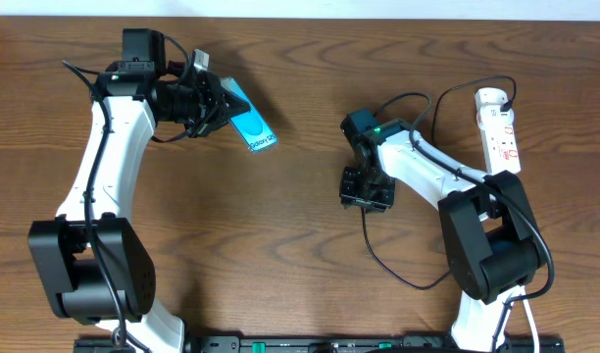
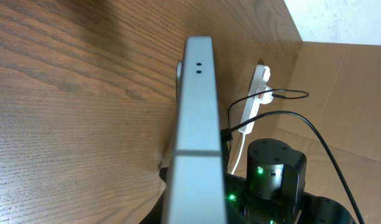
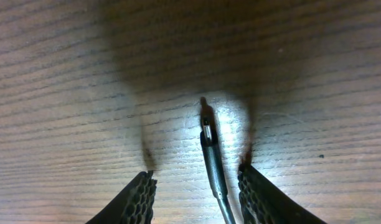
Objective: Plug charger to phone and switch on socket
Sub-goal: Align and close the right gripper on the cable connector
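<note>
"Where's everything on the table [image 1: 310,59]?"

"The power strip [image 1: 500,127] lies at the far right edge. The left gripper [image 1: 225,103] clamps the phone [image 1: 256,129], apparently lifted."

"And the charger [image 3: 210,158]?"

"Its tip lies on the wood between the right gripper's [image 3: 195,175] spread fingers, touching neither."

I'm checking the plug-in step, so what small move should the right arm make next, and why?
Probably close the right gripper's fingers on the charger's connector tip. The tip lies flat on the table between the open fingers, touching neither, while the left gripper holds the phone with nothing plugged in.
</note>
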